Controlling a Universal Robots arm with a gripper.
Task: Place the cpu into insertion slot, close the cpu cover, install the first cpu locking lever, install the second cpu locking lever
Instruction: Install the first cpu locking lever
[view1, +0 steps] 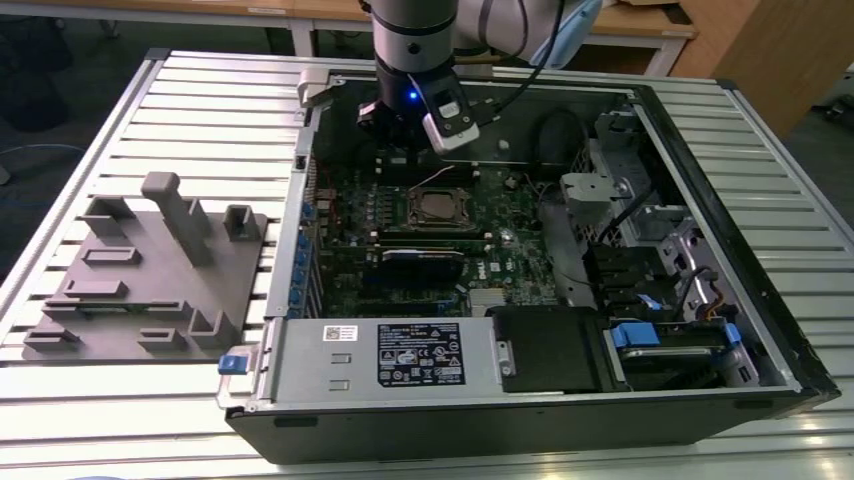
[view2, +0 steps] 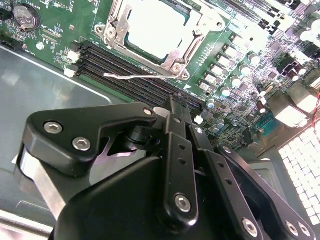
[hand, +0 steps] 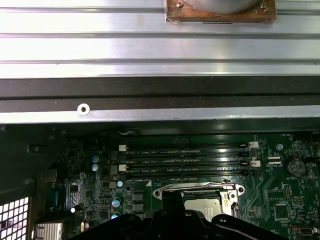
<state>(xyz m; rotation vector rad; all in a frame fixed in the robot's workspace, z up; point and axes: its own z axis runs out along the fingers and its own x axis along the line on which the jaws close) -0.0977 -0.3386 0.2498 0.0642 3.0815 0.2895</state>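
The cpu (view2: 152, 27) lies flat in the insertion slot (view1: 441, 207) on the green board, its silver top showing. The cpu cover (view2: 195, 37) lies down around it as a metal frame. A thin wire locking lever (view2: 135, 76) sticks out free along the slot's edge, next to the memory slots. My gripper (view2: 172, 107) hangs above the board just beyond that lever, fingers together with nothing between them. In the exterior view the gripper (view1: 396, 160) is over the far part of the case, behind the slot. In the first wrist view the slot (hand: 200, 197) sits just past the gripper (hand: 175, 202).
Long black memory slots (hand: 185, 160) run between the slot and the case wall (hand: 160, 95). A white-labelled power supply box (view1: 387, 355) fills the near side. Drive bays with blue clips (view1: 667, 340) are at the exterior view's right. A grey fixture block (view1: 147, 270) stands outside the case.
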